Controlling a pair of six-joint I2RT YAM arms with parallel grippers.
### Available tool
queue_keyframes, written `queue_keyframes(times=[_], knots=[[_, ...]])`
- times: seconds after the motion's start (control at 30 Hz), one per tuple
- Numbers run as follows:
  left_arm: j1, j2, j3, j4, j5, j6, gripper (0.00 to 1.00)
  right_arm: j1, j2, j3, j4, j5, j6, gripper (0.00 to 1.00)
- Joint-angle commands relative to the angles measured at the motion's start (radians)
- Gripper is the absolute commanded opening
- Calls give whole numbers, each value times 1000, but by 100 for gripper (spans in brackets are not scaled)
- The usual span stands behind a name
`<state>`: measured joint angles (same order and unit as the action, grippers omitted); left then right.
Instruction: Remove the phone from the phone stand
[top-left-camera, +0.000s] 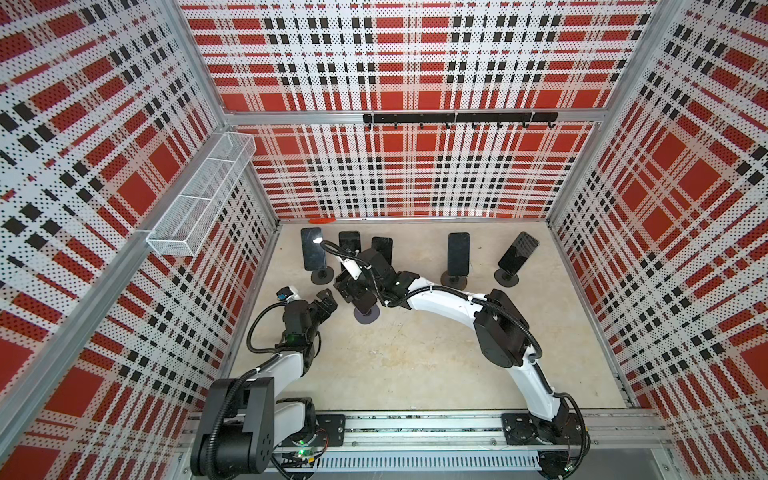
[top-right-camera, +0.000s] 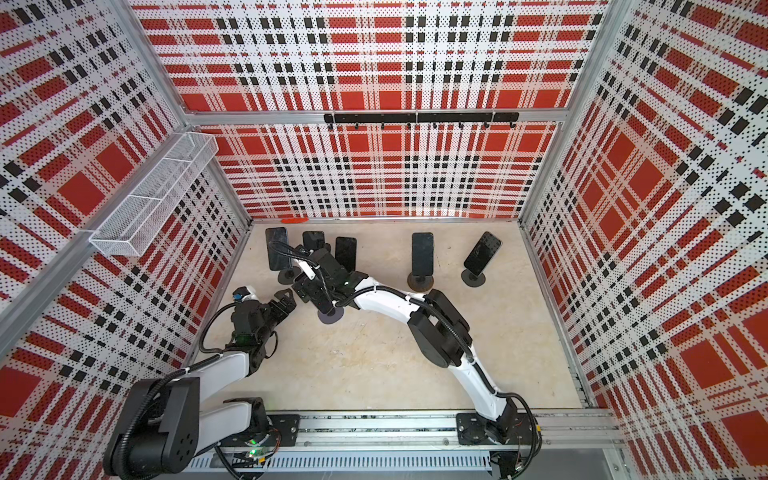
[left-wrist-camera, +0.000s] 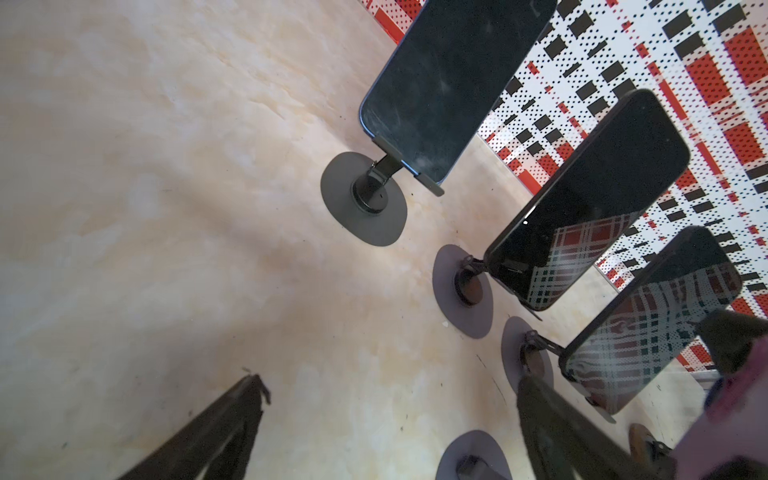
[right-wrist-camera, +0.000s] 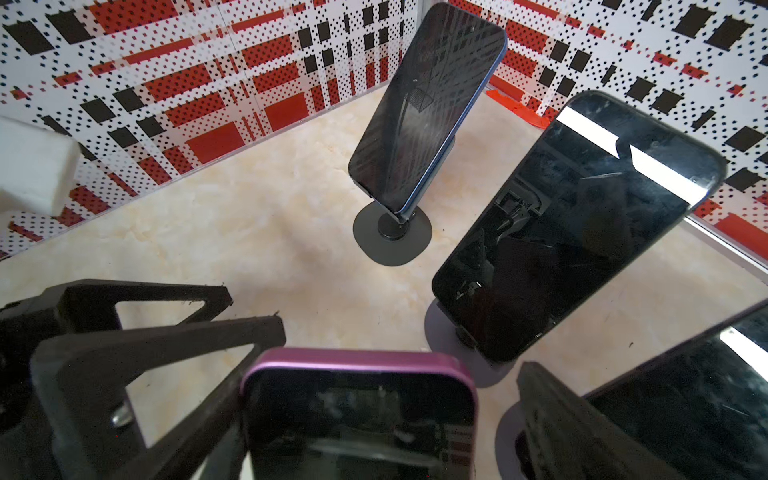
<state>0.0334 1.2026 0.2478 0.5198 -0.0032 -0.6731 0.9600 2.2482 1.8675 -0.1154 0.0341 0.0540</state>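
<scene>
Nearest the lens: the purple phone (right-wrist-camera: 359, 415) was seen closest in the right wrist view, screen toward the camera, framed between the jaws of the right gripper (right-wrist-camera: 384, 374).
Phone's place: it was seated on its phone stand (top-left-camera: 367, 316), whose round grey base rested on the worktop (top-left-camera: 415, 357), left of the middle in both top views and in front of the back row.
Right jaws: they were spread wide and set astride the phone's long edges. A gap was visible at one edge; contact at the other could not be told. Nothing was gripped.
Left gripper (top-left-camera: 329, 302): it was held just beside the right gripper, jaws released and empty, pointed toward the stand.
Other phones (top-left-camera: 458, 253): these stood on their own stands along the back wall, some near the target and two well apart to the right.
Step in hand: the grasp was judged to be lined up, with the removal not yet begun.
Next move: the right jaws would need to be closed squarely on the phone's edges, and the phone then drawn up and clear of the cradle's lip. The base might have to be steadied by the left gripper.
Risk: the neighbouring phones close behind could be knocked during the lift.
</scene>
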Motion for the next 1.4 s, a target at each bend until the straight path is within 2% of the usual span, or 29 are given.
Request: queue_keyframes(times=[0.0, 0.37, 0.83, 1.27, 1.3, 1.37], knots=[[10, -10, -7, 23, 13, 4, 98, 6, 28, 28, -5, -17, -31, 98], [17, 0, -16, 31, 8, -9, 98, 4, 12, 17, 10, -26, -44, 90], [27, 19, -21, 43, 12, -20, 98, 4, -41, -12, 30, -47, -54, 85], [34, -8, -38, 32, -24, -27, 98, 2, -148, -100, 117, -53, -31, 85], [34, -1, -36, 35, -16, -29, 98, 3, -144, -99, 113, -54, -31, 86], [33, 11, -27, 34, 3, -25, 98, 4, -136, -99, 105, -49, -23, 97]])
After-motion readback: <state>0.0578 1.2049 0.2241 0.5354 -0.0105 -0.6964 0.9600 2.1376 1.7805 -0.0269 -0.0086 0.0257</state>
